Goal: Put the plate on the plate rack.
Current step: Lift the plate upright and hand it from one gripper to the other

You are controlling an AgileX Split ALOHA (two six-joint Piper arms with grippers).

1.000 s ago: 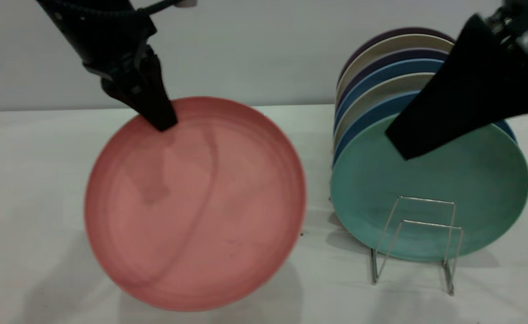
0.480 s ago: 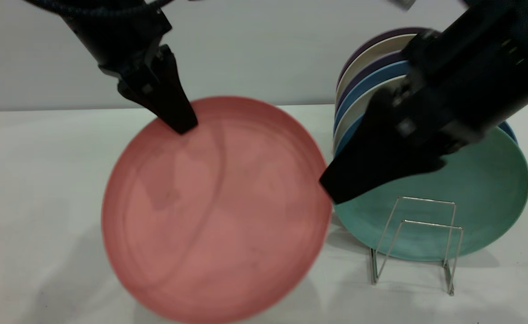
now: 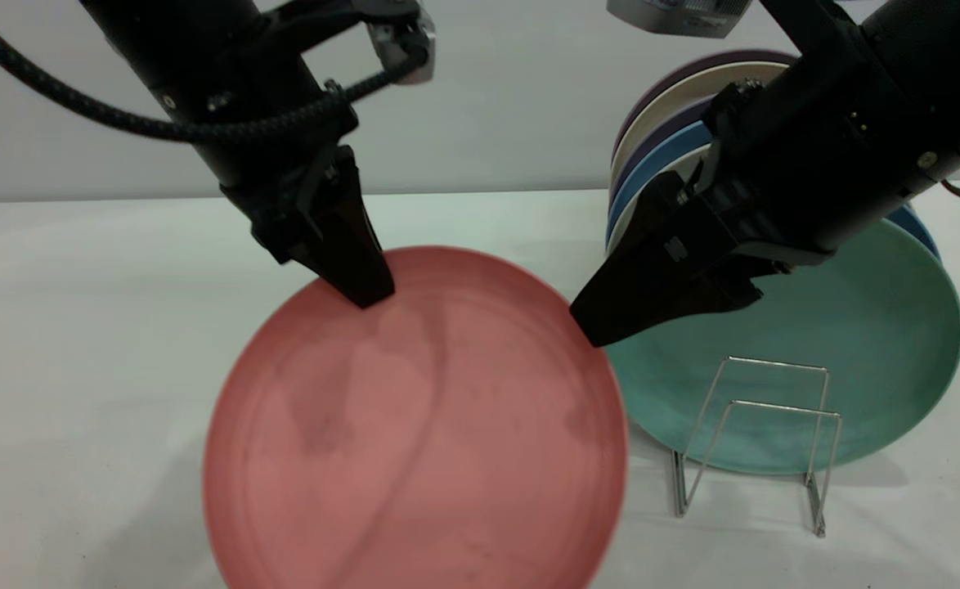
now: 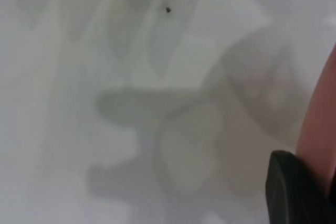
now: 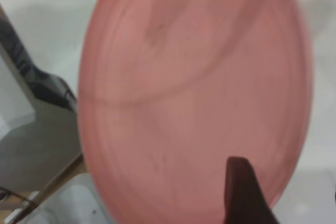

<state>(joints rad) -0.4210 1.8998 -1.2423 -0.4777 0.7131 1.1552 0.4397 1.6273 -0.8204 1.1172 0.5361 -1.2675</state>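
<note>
The salmon-pink plate (image 3: 423, 442) hangs tilted above the table, left of the silver wire plate rack (image 3: 762, 433). My left gripper (image 3: 365, 294) is shut on the plate's upper rim; in the left wrist view one dark finger (image 4: 294, 192) lies against the pink edge (image 4: 321, 129). My right gripper (image 3: 593, 327) is at the plate's right rim and open, the rim between its jaws. In the right wrist view one finger (image 5: 239, 187) lies over the plate's face (image 5: 194, 93) near its edge.
A mint-green plate (image 3: 856, 327) stands in the rack, with several blue, cream and purple plates (image 3: 676, 123) upright behind it. Two wire loops at the rack's front hold nothing. The white table (image 3: 79, 327) stretches to the left.
My left gripper has carried the plate down and to the right, toward the rack. My right gripper has come down from the upper right to the plate's right rim.
</note>
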